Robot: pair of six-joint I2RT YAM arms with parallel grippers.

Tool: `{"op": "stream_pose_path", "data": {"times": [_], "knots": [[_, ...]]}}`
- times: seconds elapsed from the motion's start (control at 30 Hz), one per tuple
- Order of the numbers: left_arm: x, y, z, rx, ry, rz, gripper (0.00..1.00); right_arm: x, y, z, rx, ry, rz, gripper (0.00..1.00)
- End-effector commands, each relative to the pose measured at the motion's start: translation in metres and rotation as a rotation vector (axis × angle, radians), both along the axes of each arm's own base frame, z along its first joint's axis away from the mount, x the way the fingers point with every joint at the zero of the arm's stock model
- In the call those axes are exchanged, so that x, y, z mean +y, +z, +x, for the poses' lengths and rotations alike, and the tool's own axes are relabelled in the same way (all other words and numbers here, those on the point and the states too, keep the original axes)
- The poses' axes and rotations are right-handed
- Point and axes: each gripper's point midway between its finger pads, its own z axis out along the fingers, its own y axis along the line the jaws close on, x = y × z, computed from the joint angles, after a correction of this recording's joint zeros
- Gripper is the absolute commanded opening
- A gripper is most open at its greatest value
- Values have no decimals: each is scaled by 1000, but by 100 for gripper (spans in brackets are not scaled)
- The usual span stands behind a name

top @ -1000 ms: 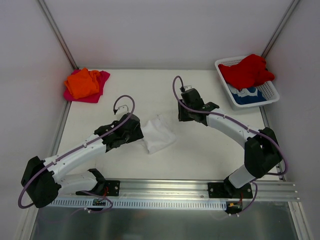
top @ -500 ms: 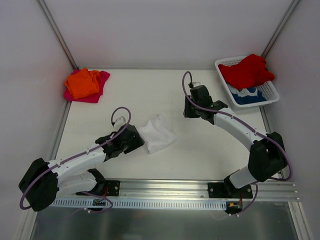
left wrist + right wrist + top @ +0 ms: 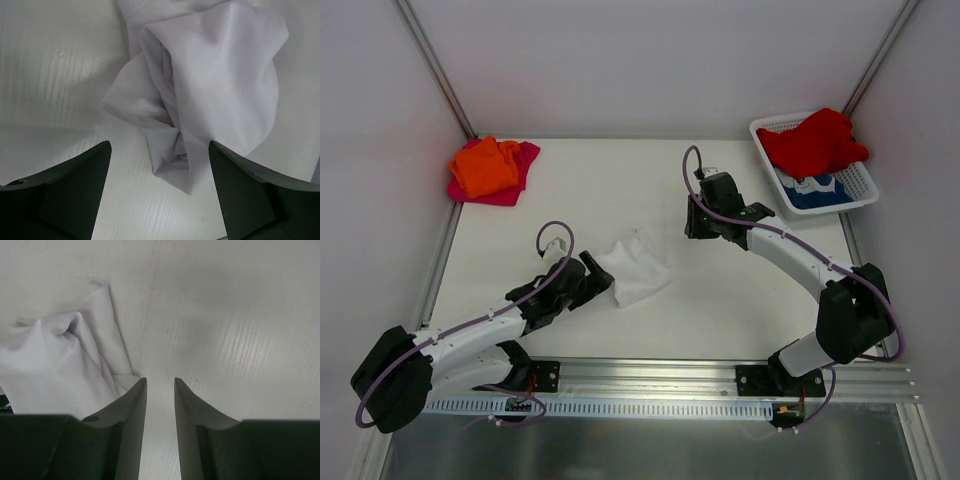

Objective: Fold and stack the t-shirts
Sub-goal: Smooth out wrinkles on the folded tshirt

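White t-shirt (image 3: 638,268) crumpled mid bench (image 3: 580,190), toward near edge; left end effector (image 3: 160,145) wide apart, empty, straddling a loose corner; right end effector (image 3: 160,381) narrowly apart, empty, near; probably best to pinch one layer and spread flat.

The left arm (image 3: 470,325) stretches low from its base at the near left corner, reaching forward and toward the middle. The left tool (image 3: 597,277) points ahead and to the right at the end of it. Its two dark fingers (image 3: 75,190) are spread wide, with nothing clamped between them. The right arm (image 3: 785,250) rises from its base at the near right, folds at the elbow and reaches left and away. The right tool (image 3: 692,224) tips downward, and its fingers (image 3: 125,415) stand a narrow slit apart, gripping nothing.
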Motion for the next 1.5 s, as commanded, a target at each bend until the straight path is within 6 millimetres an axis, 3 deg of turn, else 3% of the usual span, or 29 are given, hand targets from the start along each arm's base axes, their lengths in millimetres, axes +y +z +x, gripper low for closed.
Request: {"op": "stream_pose_path", "data": {"times": [0.0,0.13,0.17,0.4,0.57,0.83,1.27,1.47], "knots": [[2,20,18,-113,55,-53,80,6,10,0,-20,31,33,32],[9,18,16,-167,93,-111,78,7,8,0,-14,35,34,31],[8,27,18,-200,96,-141,78,6,7,0,-12,32,34,31],[10,18,12,-175,102,-148,77,7,7,0,-10,29,37,31],[11,26,13,-209,107,-173,78,7,4,0,-5,29,34,31],[-2,8,15,-166,74,-179,80,12,7,-3,1,48,59,31],[-31,2,35,-148,23,-175,82,11,11,-3,-10,52,61,31],[-32,-5,35,-132,25,-171,79,11,10,-4,-9,53,57,31]]}}
